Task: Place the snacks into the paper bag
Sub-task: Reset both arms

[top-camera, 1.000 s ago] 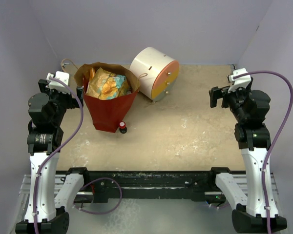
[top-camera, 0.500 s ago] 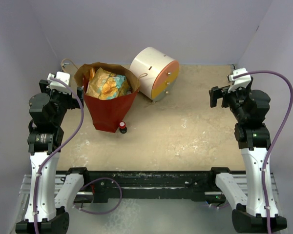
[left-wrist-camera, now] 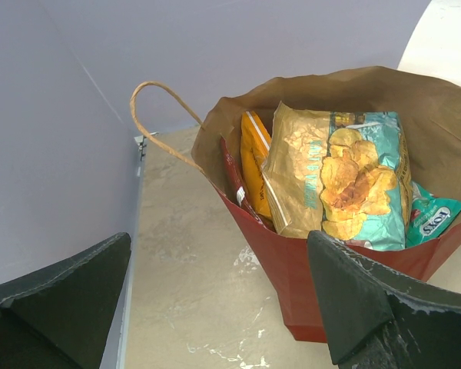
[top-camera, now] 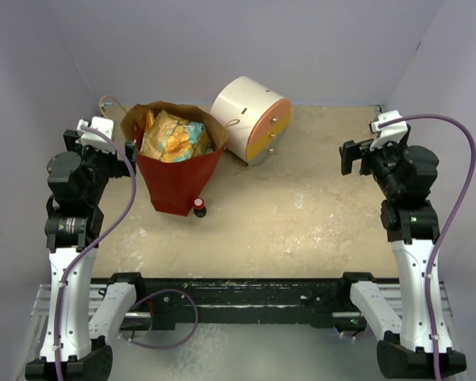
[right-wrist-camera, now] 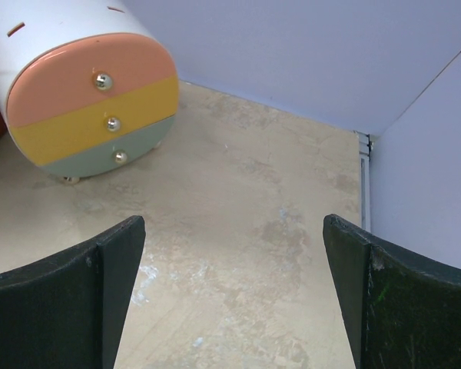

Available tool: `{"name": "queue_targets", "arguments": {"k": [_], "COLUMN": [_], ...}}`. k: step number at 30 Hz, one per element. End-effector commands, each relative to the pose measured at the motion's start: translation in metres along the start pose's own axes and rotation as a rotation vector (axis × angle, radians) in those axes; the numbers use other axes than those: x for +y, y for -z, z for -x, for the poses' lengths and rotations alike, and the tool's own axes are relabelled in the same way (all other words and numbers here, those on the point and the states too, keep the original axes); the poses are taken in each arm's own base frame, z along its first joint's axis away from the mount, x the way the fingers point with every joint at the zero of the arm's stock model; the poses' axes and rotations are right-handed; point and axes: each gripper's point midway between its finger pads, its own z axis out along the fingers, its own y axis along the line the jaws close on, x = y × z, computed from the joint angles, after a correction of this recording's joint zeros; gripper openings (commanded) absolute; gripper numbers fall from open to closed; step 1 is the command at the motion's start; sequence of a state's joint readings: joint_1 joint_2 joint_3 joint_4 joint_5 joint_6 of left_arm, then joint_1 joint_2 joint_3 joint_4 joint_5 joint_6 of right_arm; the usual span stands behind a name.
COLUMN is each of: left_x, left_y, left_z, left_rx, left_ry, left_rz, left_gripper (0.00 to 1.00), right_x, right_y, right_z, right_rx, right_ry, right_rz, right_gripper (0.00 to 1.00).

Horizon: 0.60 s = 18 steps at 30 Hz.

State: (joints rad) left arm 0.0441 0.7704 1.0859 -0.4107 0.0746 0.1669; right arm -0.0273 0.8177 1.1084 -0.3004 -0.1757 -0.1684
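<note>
The red paper bag (top-camera: 178, 184) stands upright at the back left, brown inside, with twine handles; it also shows in the left wrist view (left-wrist-camera: 315, 277). Several snack packets stand inside it: a tan and teal one (left-wrist-camera: 338, 177) on top, an orange one (left-wrist-camera: 255, 157), a dark red one (left-wrist-camera: 232, 181) and a small teal one (left-wrist-camera: 434, 219). My left gripper (top-camera: 119, 147) is open and empty, just left of the bag (left-wrist-camera: 219, 300). My right gripper (top-camera: 351, 156) is open and empty at the far right, above bare table (right-wrist-camera: 230, 300).
A cream cylindrical drawer unit (top-camera: 250, 117) with orange, yellow and green drawer fronts (right-wrist-camera: 92, 108) lies right of the bag. A tiny dark bottle with a red cap (top-camera: 199, 206) stands at the bag's front foot. Purple walls close in the back and sides.
</note>
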Motion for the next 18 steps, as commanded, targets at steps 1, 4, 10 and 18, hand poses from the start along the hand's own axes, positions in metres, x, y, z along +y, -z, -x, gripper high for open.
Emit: {"name": "queue_targets", "arguments": {"k": [1, 4, 10, 18], "left_x": [0.004, 0.007, 0.013, 0.01], "left_y": [-0.002, -0.002, -0.003, -0.005], "left_z": [0.011, 0.011, 0.01, 0.01], "left_rx": [-0.046, -0.045, -0.04, -0.041], "left_ry": [0.018, 0.021, 0.027, 0.028], "left_rz": [0.018, 0.035, 0.071, 0.055], "left_gripper": [0.99, 0.99, 0.99, 0.99], "right_x": [-0.006, -0.013, -0.025, -0.017], "right_y": [0.0, -0.001, -0.001, -0.004], "right_z": [0.015, 0.016, 0.015, 0.013], "right_rx": [-0.054, -0.051, -0.048, -0.038], "right_ry": [0.013, 0.005, -0.007, 0.001], "right_rz": [-0.022, -0.064, -0.132, -0.081], "right_gripper": [1.0, 1.0, 1.0, 1.0]}}
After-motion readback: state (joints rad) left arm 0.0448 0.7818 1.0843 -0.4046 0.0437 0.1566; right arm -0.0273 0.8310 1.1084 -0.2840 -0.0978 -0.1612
